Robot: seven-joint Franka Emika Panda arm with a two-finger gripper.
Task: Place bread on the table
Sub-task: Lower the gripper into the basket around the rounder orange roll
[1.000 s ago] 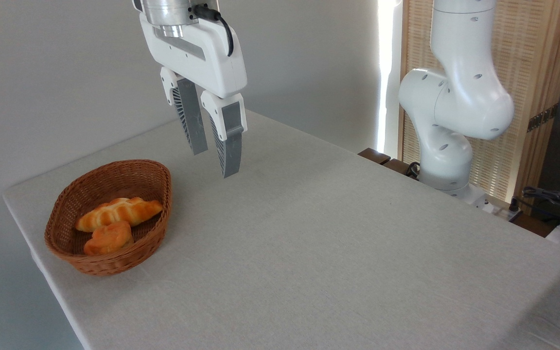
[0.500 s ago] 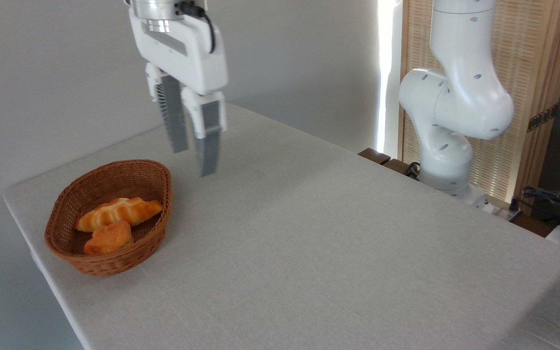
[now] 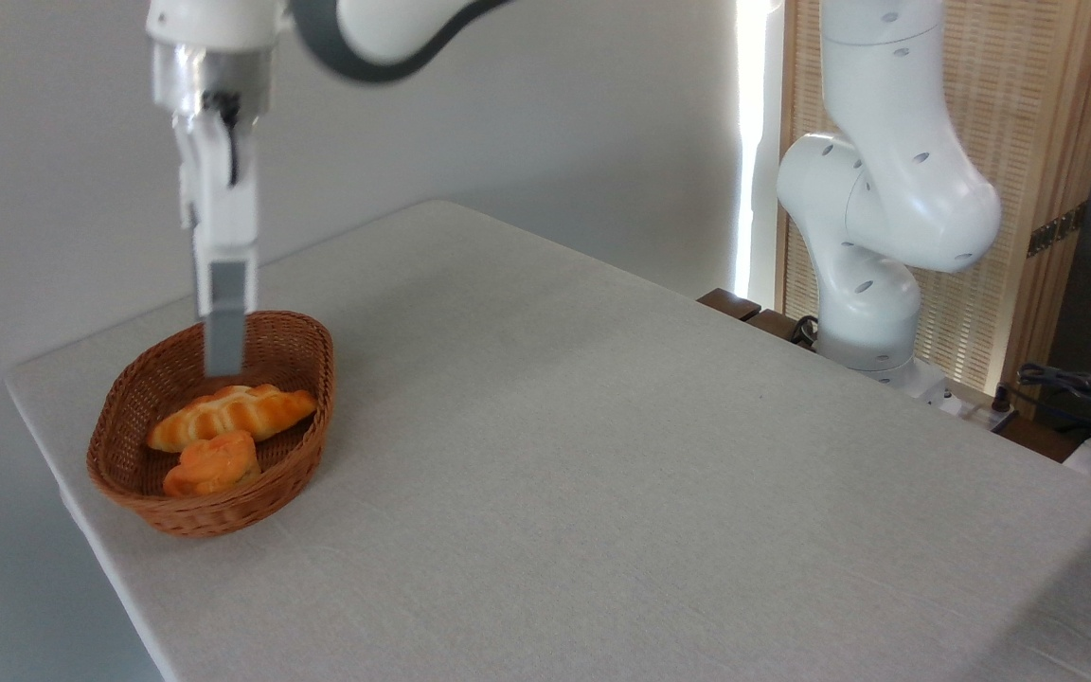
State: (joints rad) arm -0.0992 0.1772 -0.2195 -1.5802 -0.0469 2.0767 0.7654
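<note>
The wicker basket (image 3: pixel 129 478) at the table's left end holds two pieces: the small round bread (image 3: pixel 212 464) at the front, touching the longer ridged loaf (image 3: pixel 231 411) behind it. My gripper (image 3: pixel 223 365) hangs edge-on above the loaf, empty; its opening I cannot tell. The grey-beige table (image 3: pixel 602 474) fronts a pale wall (image 3: pixel 555 114)

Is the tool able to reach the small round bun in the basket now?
Probably yes. The tool hangs above the basket, over the long loaf. The bun lies uncovered at the front, touching the loaf, so grip room looks tight.
</note>
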